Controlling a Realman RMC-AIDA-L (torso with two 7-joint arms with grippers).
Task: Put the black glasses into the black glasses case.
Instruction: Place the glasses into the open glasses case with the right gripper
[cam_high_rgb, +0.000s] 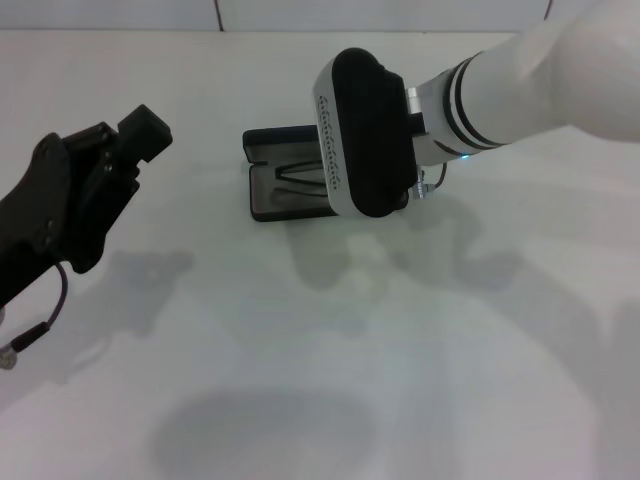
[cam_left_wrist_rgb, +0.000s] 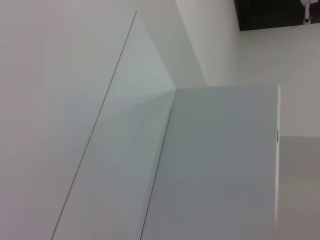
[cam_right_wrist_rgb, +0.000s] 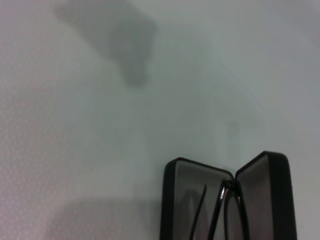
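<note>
A black hard-shell glasses case (cam_high_rgb: 275, 180) lies open on the white table (cam_high_rgb: 300, 380), thin black-framed glasses (cam_right_wrist_rgb: 220, 210) inside. The right gripper (cam_high_rgb: 400, 195) hovers over it and the left gripper (cam_high_rgb: 100, 170) hangs apart. I cannot tell either one's finger state.

Bright, even overhead light lays soft grey shadows on the white counter (cam_high_rgb: 300, 380), and the right wrist view is hazy and out of focus.

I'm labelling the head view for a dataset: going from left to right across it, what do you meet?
Left gripper → black glasses case, open on the white table, with the black glasses in it → right gripper, over the case's right end.
</note>
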